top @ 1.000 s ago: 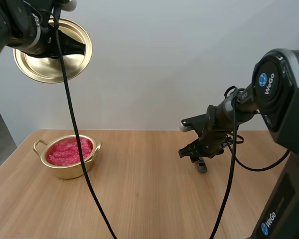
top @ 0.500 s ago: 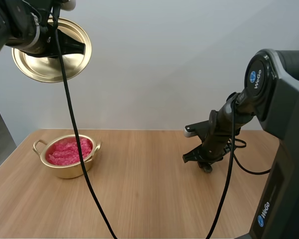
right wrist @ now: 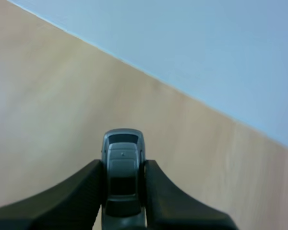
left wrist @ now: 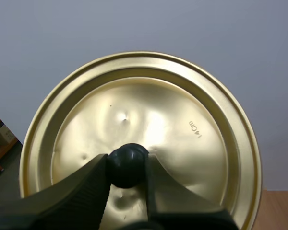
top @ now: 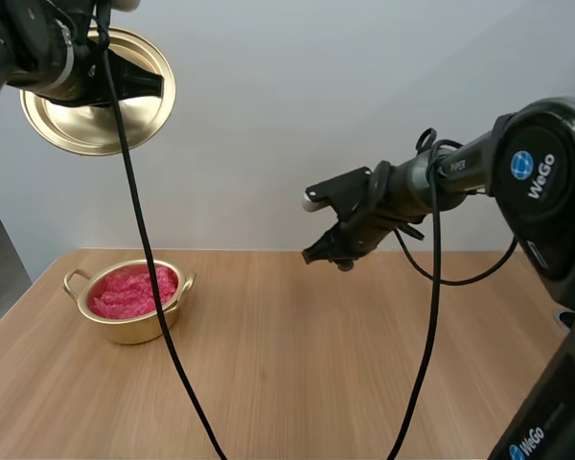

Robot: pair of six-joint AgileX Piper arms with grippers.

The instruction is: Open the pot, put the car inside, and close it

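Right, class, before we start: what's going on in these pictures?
Two robot arms are partway through loading a pot. The left gripper pinches the gold lid by its black knob, high above the table. The open pot sits on it with pink filling inside. The right gripper holds a small grey car in the air, off to the pot's right, not yet over it.

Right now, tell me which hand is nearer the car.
Right. The right hand pinches the car, in the air over the table. The left hand is far off, high up on the side of the pot, shut on the knob of the lid.
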